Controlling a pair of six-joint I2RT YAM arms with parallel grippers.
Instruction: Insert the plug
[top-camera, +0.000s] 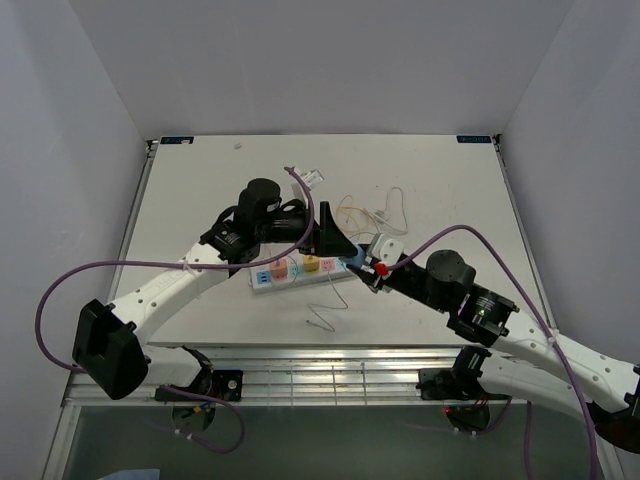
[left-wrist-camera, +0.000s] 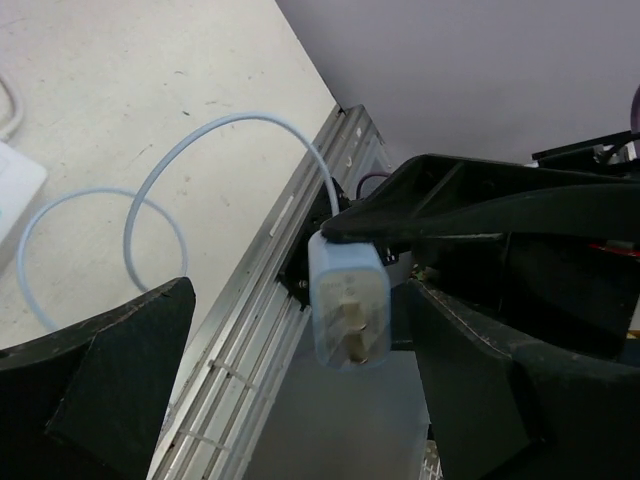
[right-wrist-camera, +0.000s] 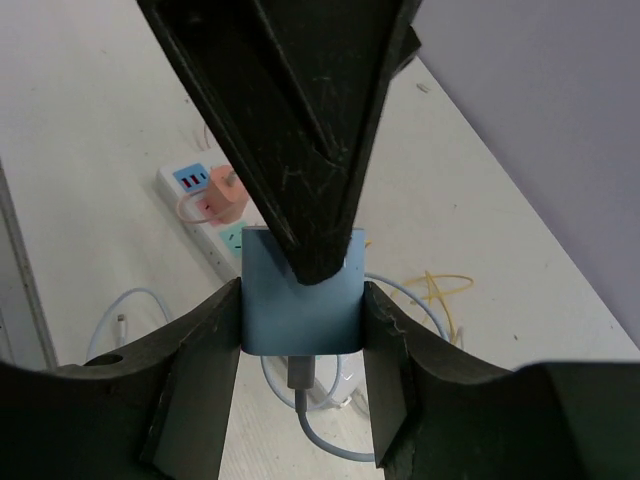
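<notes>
A blue plug with a cable at its back sits squarely between my right gripper's two fingers, which are shut on its sides. In the left wrist view the plug hangs with its two metal prongs facing the camera, above the table's front rail. My left gripper is open wide, one finger on each side of the plug without touching it. One left finger reaches over the plug's top. The white power strip lies just left of both grippers, with an orange plug in it.
A white adapter and thin yellow wires lie behind the right gripper. The plug's pale blue cable loops over the table. A thin loose wire lies near the front edge, where the metal rail runs.
</notes>
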